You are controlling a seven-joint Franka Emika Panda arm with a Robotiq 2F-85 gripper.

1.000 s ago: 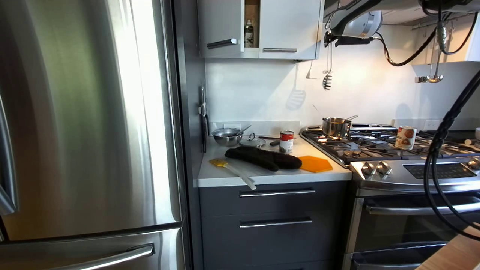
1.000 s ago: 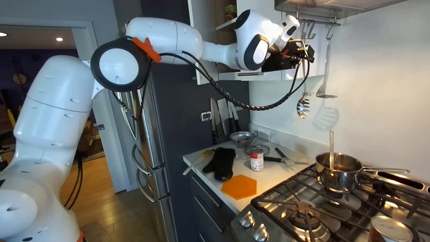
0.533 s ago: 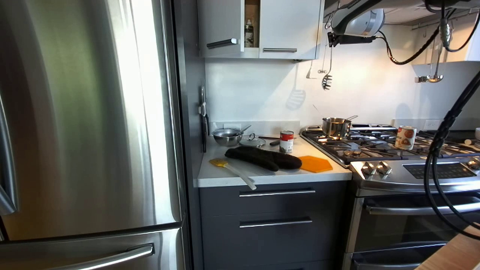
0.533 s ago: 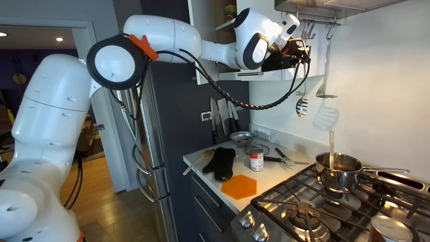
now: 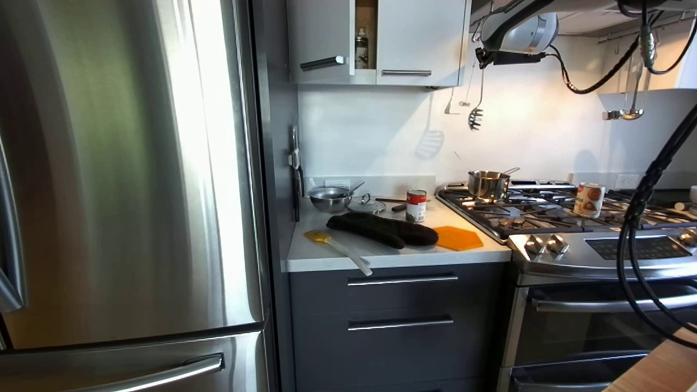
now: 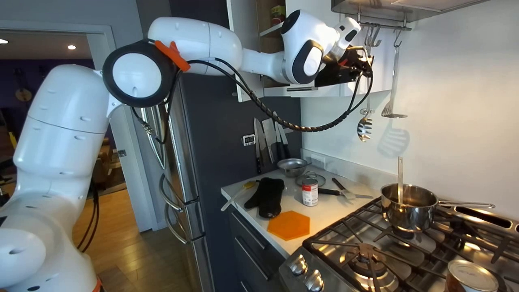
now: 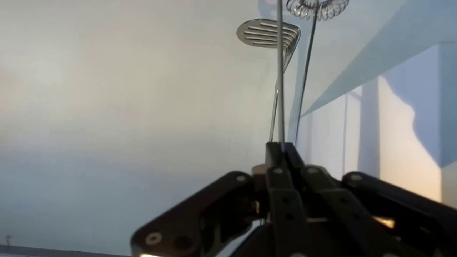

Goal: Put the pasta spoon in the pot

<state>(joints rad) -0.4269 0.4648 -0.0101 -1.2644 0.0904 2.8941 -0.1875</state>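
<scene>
The pasta spoon [image 5: 475,118] is slim and metallic with a toothed head. It hangs head-down against the white wall in both exterior views, and its top end is hidden behind the arm. My gripper [image 7: 284,147] is shut on the spoon's thin handle [image 7: 281,78], which runs out of the top of the wrist view; the head is outside that view. In an exterior view the black gripper [image 6: 363,65] sits high, well above the spoon's head. The shiny pot [image 6: 407,213] stands on the stove, lower than the spoon, with an upright utensil handle [image 6: 400,178] in it.
A slotted turner [image 7: 267,34] and a coiled whisk [image 7: 317,8] hang close beside the held handle. Above is the hood [image 6: 373,8]; the wall cabinet [image 5: 419,41] is near the arm. Cans [image 6: 310,192], a black mitt [image 6: 265,196] and an orange mat [image 6: 290,225] lie below.
My arm has drawn slightly back, with the elbow a bit higher. The whisk has swung away from the pasta spoon, and the spoon's handle has shifted slightly.
</scene>
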